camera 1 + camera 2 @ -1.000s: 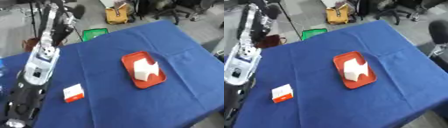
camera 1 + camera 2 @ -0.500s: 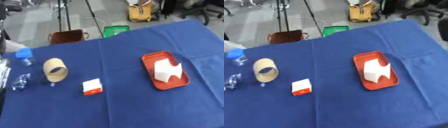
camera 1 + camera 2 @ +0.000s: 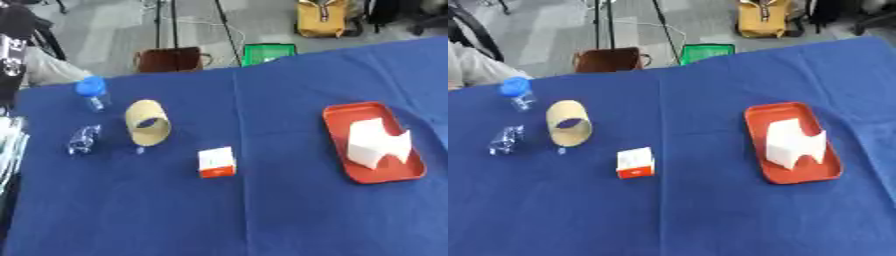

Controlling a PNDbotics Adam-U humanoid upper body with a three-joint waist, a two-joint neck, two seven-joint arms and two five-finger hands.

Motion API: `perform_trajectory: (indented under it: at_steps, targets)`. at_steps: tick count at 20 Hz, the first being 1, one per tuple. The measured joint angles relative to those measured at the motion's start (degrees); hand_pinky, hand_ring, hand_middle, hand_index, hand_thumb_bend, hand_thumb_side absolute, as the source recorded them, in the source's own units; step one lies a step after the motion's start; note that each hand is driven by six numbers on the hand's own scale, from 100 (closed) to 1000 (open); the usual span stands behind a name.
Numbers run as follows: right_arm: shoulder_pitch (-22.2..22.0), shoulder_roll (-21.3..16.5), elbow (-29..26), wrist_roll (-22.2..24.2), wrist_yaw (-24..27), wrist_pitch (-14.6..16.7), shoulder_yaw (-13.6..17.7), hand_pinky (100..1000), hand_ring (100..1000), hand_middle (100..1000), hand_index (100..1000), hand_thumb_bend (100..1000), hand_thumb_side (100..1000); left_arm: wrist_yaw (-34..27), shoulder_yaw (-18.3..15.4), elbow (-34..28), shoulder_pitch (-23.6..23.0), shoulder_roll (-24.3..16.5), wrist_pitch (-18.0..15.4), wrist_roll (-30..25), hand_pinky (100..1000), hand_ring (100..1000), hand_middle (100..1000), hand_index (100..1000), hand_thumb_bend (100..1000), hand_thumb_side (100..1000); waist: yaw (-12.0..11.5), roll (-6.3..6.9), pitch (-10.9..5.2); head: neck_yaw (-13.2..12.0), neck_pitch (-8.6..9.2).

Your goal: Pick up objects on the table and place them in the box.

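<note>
A blue table (image 3: 289,210) fills most of the view, its far edge running slantwise across the top. On its right side lies a red tray (image 3: 342,116), long side pointing away from the robot, with a white folded piece (image 3: 376,142) resting inside it and covering most of its floor. Near the middle of the table, well apart from the tray, sits a small white box with a red end (image 3: 216,162). To its upper left a tan roll (image 3: 147,122) lies on its side, its open end facing the viewer. Left of the roll lies a crumpled clear wrapper (image 3: 83,140). Behind the wrapper, near the far edge, stands a clear bottle with a blue cap (image 3: 91,92).

Past the far edge, on the grey floor, stand a brown bag (image 3: 172,59), a green crate (image 3: 269,53) and a yellow bag (image 3: 322,18), with tripod legs (image 3: 165,20) rising behind them.

No open container other than the tray shows on the table. A small clear piece lies on the cloth just in front of the roll. The left robot arm shows in part at the upper left edge of the left view; the right hand is out of sight, and the state of either hand cannot be told.
</note>
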State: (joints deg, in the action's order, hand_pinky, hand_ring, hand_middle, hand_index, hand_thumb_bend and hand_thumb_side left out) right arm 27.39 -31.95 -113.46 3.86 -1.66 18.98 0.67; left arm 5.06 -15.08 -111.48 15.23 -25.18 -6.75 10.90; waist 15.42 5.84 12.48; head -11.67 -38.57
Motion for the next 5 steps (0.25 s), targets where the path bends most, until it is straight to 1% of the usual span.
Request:
perform_trajectory:
  at_steps: [5]
  targets:
    - [0.0, 0.0, 0.0, 0.0, 0.0, 0.0, 0.0, 607, 736, 748, 843, 411, 470, 0.5, -0.3, -0.6, -0.2, 0.6, 0.5, -0.4, 605, 749, 848, 918, 732, 788, 0.1, -0.05, 0.0, -0.3, -0.15]
